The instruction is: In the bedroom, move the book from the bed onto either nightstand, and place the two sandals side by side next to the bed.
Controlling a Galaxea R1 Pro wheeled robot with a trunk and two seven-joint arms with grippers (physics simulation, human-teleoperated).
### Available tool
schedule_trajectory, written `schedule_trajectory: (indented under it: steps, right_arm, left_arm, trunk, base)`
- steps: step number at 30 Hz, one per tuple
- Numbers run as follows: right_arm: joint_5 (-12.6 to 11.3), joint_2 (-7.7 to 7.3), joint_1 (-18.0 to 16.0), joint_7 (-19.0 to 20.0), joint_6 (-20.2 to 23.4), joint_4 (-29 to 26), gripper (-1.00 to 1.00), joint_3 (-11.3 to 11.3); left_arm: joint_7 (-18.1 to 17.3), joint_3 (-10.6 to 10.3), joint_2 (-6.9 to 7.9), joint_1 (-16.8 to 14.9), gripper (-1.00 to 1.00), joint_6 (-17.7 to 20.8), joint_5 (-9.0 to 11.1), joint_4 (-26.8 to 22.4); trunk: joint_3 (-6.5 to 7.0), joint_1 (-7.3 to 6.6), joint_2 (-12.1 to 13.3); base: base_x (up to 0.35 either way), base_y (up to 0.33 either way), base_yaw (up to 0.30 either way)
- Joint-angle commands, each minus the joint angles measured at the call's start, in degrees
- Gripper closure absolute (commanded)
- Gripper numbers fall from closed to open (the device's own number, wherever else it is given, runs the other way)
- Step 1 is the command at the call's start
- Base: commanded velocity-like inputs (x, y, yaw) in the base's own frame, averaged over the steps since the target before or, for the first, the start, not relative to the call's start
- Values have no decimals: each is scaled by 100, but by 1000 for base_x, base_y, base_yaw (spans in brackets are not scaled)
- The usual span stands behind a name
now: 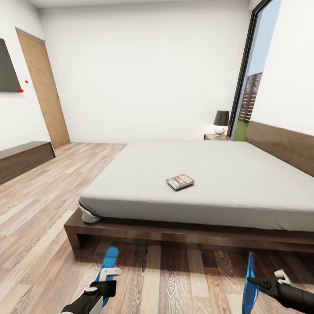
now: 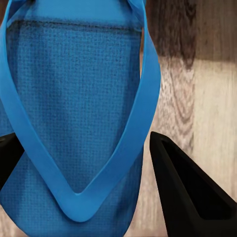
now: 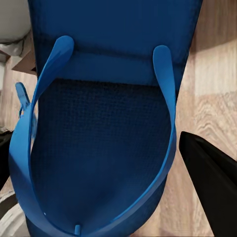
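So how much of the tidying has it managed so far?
Nothing looks finished. The book lies on the bed, far from the nightstand. In hand: the left gripper and right gripper each have a sandal between their fingers, apart from each other above the floor beside the bed.

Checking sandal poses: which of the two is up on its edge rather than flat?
The sandal at the right gripper: that sandal shows as a thin upright blue sliver. The sandal by the left gripper shows its broad sole.
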Motion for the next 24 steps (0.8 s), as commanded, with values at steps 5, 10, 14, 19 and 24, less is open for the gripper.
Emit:
schedule_trajectory:
  steps: [5, 10, 14, 19, 24]
  right_arm:
    - [-39, -1, -1, 14, 862, -476, 100, -2]
    - [-38, -1, -1, 13, 1071, -606, 100, -6]
    - [-40, -1, -1, 13, 1089, -613, 100, -7]
    - [-34, -1, -1, 10, 1092, -613, 100, -7]
    - [-33, -1, -1, 10, 1093, -610, 100, -7]
  left_arm:
    - [1, 44, 5, -2, 100, -3, -66, -6]
    - [2, 47, 9, -2, 100, -6, -66, -11]
    - [2, 55, 11, -2, 100, -6, -46, -14]
    - [2, 115, 28, -2, 100, -6, 185, -14]
    - [2, 125, 35, -2, 100, -6, 244, -17]
  trunk:
    - [-96, 109, -204]
    - [-198, 161, -288]
    - [-287, 171, -294]
    - [-398, 184, -300]
    - [-509, 197, -307]
  base:
    - [0, 0, 0]
    - [0, 0, 0]
    - [0, 0, 0]
    - [0, 0, 0]
    - [0, 0, 0]
